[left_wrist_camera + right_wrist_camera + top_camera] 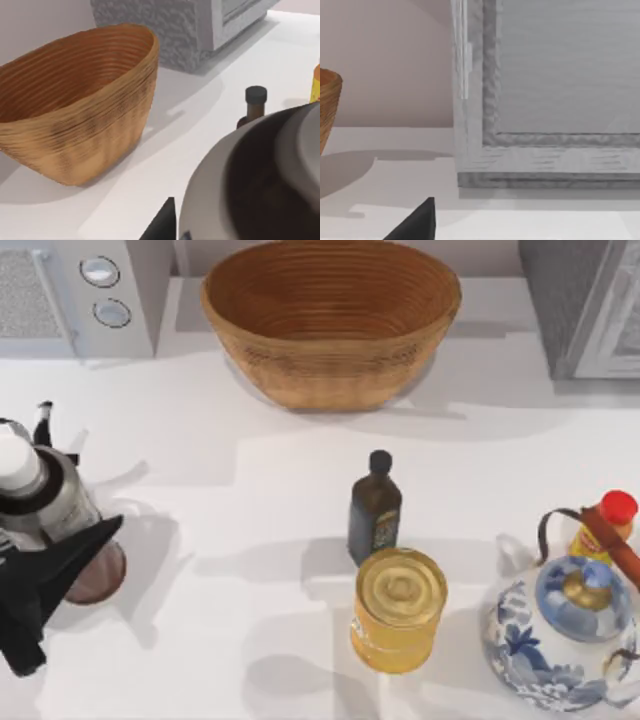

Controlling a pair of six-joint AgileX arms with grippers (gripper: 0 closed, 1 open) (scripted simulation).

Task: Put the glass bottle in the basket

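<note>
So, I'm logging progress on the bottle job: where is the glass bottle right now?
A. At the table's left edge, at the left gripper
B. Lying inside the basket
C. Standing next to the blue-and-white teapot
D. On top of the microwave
A: the glass bottle stands at the table's left edge with the left gripper around it, far from the basket.

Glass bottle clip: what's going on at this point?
The left gripper is at the glass bottle on the table's left side, fingers around its body. The bottle is upright, well short of the basket at the back, which holds nothing yet. The right arm is parked off to the right.
</note>
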